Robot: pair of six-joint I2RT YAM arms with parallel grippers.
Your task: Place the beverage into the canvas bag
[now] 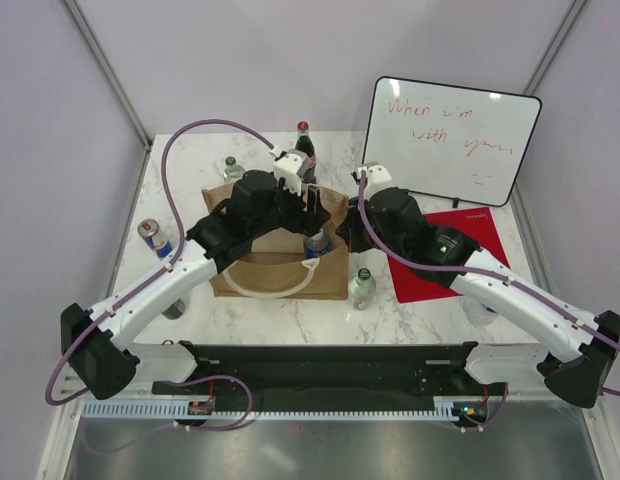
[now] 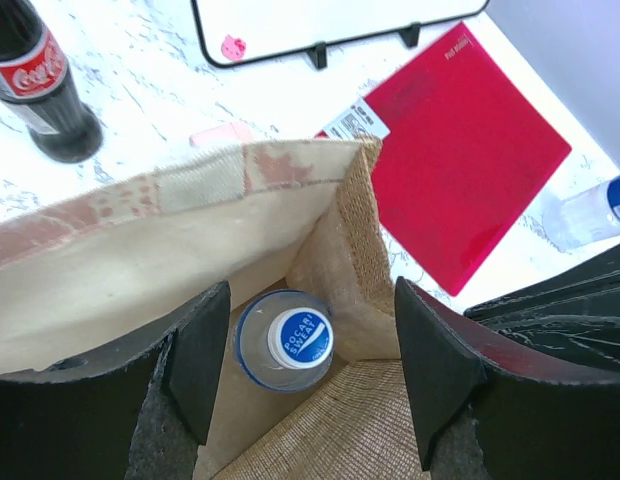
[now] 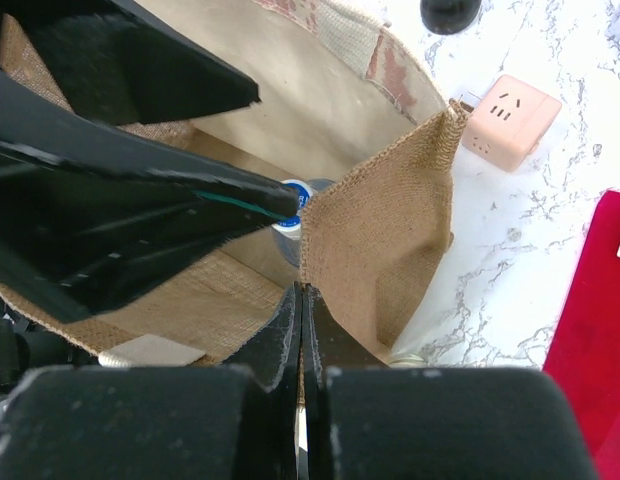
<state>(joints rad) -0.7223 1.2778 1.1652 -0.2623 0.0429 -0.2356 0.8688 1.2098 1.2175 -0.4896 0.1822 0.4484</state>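
One bottle [image 2: 287, 340] stands upright inside the bag [image 2: 180, 250], straight below the left tool [image 2: 312, 300], whose jaws hang apart; the right tool [image 3: 301, 300] is clamped on the bag's rim.

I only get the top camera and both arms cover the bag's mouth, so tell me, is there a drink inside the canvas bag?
Observer: Yes. The left wrist view looks into the canvas bag, and a Pocari Sweat bottle stands cap up in a corner of its floor.
Operator: Is the left arm gripping it?
Observer: No. The left jaws stand open, and the bottle sits lower down in the gap between them, not gripped.
Operator: What is the right arm doing?
Observer: In the right wrist view, the right jaws are shut and appear to pinch the edge of the bag's burlap side wall.
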